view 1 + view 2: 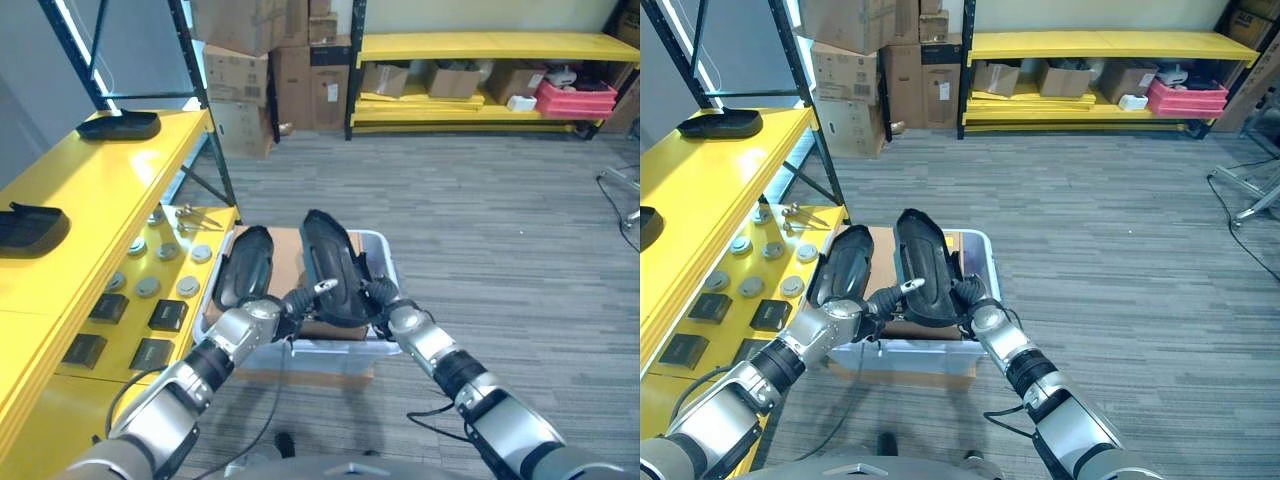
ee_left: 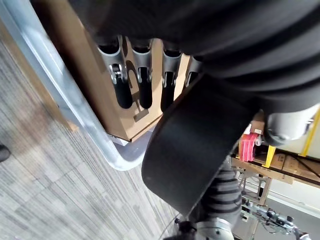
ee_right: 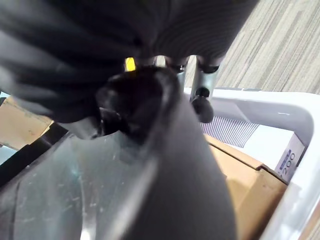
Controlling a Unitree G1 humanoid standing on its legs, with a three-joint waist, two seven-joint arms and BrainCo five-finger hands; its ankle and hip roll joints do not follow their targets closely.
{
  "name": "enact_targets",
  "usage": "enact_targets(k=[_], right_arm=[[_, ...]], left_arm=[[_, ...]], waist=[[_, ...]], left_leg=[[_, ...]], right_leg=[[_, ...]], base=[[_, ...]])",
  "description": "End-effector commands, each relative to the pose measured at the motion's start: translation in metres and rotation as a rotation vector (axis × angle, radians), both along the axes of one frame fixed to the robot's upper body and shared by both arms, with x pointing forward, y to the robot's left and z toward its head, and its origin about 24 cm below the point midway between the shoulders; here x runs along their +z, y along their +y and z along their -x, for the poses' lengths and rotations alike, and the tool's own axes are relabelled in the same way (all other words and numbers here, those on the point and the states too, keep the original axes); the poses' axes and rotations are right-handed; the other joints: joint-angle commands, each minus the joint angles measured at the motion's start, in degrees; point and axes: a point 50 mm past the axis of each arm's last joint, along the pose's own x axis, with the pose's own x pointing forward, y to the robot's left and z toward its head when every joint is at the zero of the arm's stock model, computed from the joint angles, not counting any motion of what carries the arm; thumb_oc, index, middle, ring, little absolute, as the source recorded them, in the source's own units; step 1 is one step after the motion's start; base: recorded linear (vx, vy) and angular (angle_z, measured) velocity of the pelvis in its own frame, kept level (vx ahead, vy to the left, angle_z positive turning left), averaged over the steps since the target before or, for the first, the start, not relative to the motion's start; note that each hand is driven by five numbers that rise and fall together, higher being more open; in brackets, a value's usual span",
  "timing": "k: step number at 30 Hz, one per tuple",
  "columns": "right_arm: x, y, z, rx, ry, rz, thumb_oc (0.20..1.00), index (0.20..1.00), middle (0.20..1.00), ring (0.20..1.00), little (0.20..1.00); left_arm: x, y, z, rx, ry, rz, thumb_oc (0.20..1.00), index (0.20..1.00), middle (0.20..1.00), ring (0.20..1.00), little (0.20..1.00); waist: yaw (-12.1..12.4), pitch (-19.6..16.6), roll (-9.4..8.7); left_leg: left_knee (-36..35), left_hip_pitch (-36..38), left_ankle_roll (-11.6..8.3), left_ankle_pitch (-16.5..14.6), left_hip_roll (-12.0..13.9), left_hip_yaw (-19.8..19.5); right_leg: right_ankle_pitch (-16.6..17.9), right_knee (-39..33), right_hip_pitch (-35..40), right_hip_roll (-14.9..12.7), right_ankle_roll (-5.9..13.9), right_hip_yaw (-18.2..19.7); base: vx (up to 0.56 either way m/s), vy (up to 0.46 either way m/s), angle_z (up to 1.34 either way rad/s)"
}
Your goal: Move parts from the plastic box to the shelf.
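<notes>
Both hands grip one black part [image 1: 330,268] over plastic box [image 1: 385,245]; left wrist view shows fingers [image 2: 145,85] curled.

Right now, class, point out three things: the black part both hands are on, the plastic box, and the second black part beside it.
Black part [image 1: 330,262]: left eye view, middle of its curved face.
Plastic box [image 1: 383,242]: left eye view, far right rim.
Second black part [image 1: 245,265]: left eye view, its centre.

Two moulded parts, one [image 1: 243,265] left of the other [image 1: 334,264], stand in a plastic box [image 1: 383,245] on the floor before the robot, cardboard [image 1: 287,256] between them. A shelf [image 1: 95,190] to the left carries two more parts [image 1: 120,124] and rows of small pieces [image 1: 168,315].
</notes>
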Motion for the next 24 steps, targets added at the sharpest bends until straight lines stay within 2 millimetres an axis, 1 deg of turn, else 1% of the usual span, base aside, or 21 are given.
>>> enact_targets(k=[1, 5, 9, 12, 15, 16, 17, 18, 21, 24], right_arm=[[0.031, 0.044, -0.023, 0.151, -0.135, -0.061, 0.200, 0.200, 0.200, 0.200, 0.200], [0.030, 0.041, -0.024, 0.142, -0.123, -0.072, 0.200, 0.200, 0.200, 0.200, 0.200], [0.029, 0.044, -0.023, 0.126, -0.114, -0.093, 0.200, 0.200, 0.200, 0.200, 0.200], [0.030, 0.050, -0.023, 0.111, -0.110, -0.119, 0.200, 0.200, 0.200, 0.200, 0.200], [0.030, 0.053, -0.022, 0.076, -0.100, -0.178, 0.200, 0.200, 0.200, 0.200, 0.200], [0.030, 0.054, -0.021, 0.058, -0.098, -0.210, 0.448, 0.448, 0.448, 0.448, 0.448], [0.030, 0.054, -0.021, 0.043, -0.095, -0.226, 0.834, 0.834, 0.834, 0.834, 0.834], [0.030, 0.054, -0.020, 0.036, -0.093, -0.232, 1.000, 1.000, 1.000, 1.000, 1.000], [0.029, 0.051, -0.019, -0.045, -0.082, -0.329, 1.000, 1.000, 1.000, 1.000, 1.000], [0.029, 0.046, -0.018, -0.111, -0.084, -0.398, 1.000, 1.000, 1.000, 1.000, 1.000]], left_arm=[[0.037, -0.046, -0.011, -0.133, -0.167, 0.104, 0.200, 0.200, 0.200, 0.200, 0.200], [0.036, -0.045, -0.010, -0.119, -0.145, 0.129, 0.200, 0.200, 0.200, 0.200, 0.200], [0.036, -0.048, -0.007, -0.091, -0.123, 0.168, 0.200, 0.200, 0.200, 0.200, 0.200], [0.036, -0.050, -0.008, -0.065, -0.159, 0.172, 0.200, 0.200, 0.200, 0.200, 0.200], [0.041, -0.050, -0.011, -0.034, -0.210, 0.177, 0.200, 0.200, 0.200, 0.200, 0.200], [0.042, -0.050, -0.012, -0.010, -0.220, 0.183, 0.200, 0.200, 0.200, 0.200, 0.200], [0.043, -0.048, -0.013, 0.009, -0.227, 0.189, 0.200, 0.200, 0.200, 0.200, 0.200], [0.044, -0.047, -0.014, 0.022, -0.233, 0.193, 0.200, 0.200, 0.200, 0.200, 0.200], [0.051, -0.036, -0.022, 0.129, -0.299, 0.194, 0.200, 0.200, 0.200, 0.200, 0.200], [0.055, -0.026, -0.027, 0.181, -0.326, 0.197, 0.200, 0.200, 0.200, 0.200, 0.200]], waist=[[2.00, -1.86, -2.01], [2.07, -1.92, -1.94], [2.01, -1.82, -1.83], [2.05, -1.57, -1.88], [2.07, -1.42, -1.85], [2.05, -1.36, -1.87], [2.05, -1.34, -1.88], [2.06, -1.33, -1.88], [2.14, -1.18, -1.83], [2.37, -1.12, -1.80]], left_leg=[[0.53, 0.38, -3.41, -3.27, 1.86, -4.32], [0.47, 0.51, -3.48, -3.20, 1.88, -4.34], [0.29, 0.84, -3.42, -3.15, 1.84, -4.30], [0.27, 0.95, -3.33, -3.18, 1.75, -4.36], [0.14, 1.08, -3.41, -3.09, 1.81, -4.45], [0.15, 1.06, -3.45, -3.06, 1.82, -4.51], [0.12, 1.08, -3.47, -3.04, 1.82, -4.52], [0.10, 1.11, -3.47, -3.03, 1.81, -4.52], [-0.03, 1.28, -3.55, -2.92, 1.90, -4.55], [-0.06, 1.31, -3.59, -2.90, 1.89, -4.73]], right_leg=[[0.56, -2.53, 2.68, -6.00, 7.26, 1.65], [0.67, -2.52, 2.80, -6.12, 7.31, 1.46], [0.70, -2.51, 2.96, -6.15, 7.29, 1.43], [0.76, -2.46, 2.99, -6.14, 7.22, 1.40], [0.74, -2.44, 3.07, -6.12, 7.19, 1.39], [0.72, -2.39, 3.03, -6.11, 7.21, 1.42], [0.74, -2.40, 3.05, -6.11, 7.20, 1.42], [0.75, -2.42, 3.07, -6.11, 7.20, 1.41], [0.74, -2.45, 3.19, -6.07, 7.07, 1.39], [0.78, -2.54, 3.36, -6.12, 7.03, 1.22]], base=[[0.00, 0.000, 0.00], [0.00, 0.000, 0.00], [0.00, 0.000, 0.00], [0.00, 0.000, 0.00], [0.00, 0.000, 0.00], [0.00, 0.000, 0.00], [0.00, 0.000, 0.00], [0.00, 0.000, 0.00], [0.00, 0.000, 0.00], [0.00, 0.000, 0.00]])
